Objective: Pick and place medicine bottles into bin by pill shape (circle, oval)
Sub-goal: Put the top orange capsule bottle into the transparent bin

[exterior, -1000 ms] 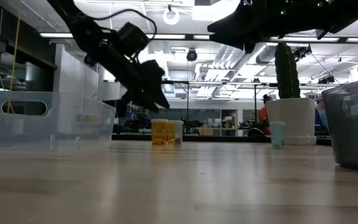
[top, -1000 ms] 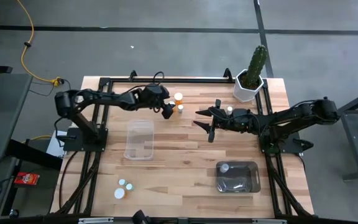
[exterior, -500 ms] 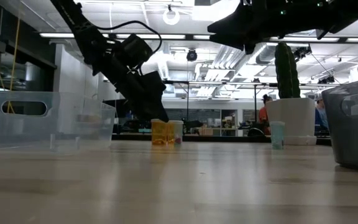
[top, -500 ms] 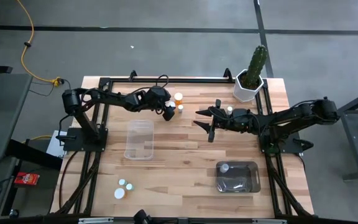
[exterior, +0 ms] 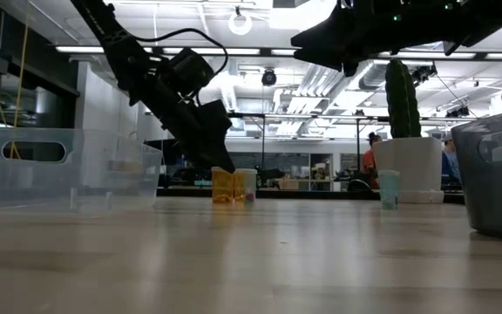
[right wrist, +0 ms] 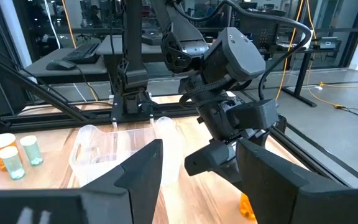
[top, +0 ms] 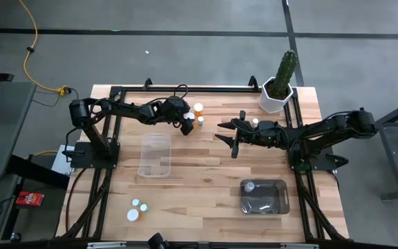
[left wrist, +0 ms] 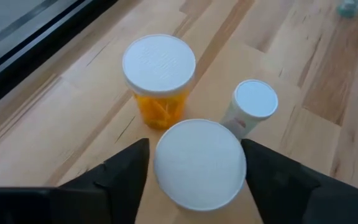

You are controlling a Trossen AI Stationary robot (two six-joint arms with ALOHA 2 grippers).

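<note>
Three medicine bottles stand together on the table's far middle: an orange one (left wrist: 159, 81), a small pale one (left wrist: 252, 106), and a white-capped one (left wrist: 199, 163) nearest my left gripper (top: 187, 124). That gripper slants down over the white-capped bottle, one finger on each side of it, and is closing on it. My right gripper (top: 226, 137) hangs open and level above the table's middle, nothing between its fingers (right wrist: 145, 171). Another bottle (top: 255, 122) stands beside the right arm, and one (top: 249, 186) lies in the grey bin (top: 282, 200). My left gripper has the white-capped bottle between its two fingers, which are closing on the cap's opposite sides (left wrist: 157, 171). The fingers (left wrist: 126, 174) slant down from the table's left. The bottle stands upright on the table, close to the other two bottles.
A clear bin (top: 155, 155) stands left of centre. Three loose bottles (top: 137, 207) sit near the front left. A white pot with a green cactus (top: 280, 86) stands at the far right corner. A dark frame (top: 185, 88) runs along the table's far edge.
My left gripper has sunk toward the group of bottles at the table's far middle and now stands low around the white-capped one. The bottles have kept their places.
</note>
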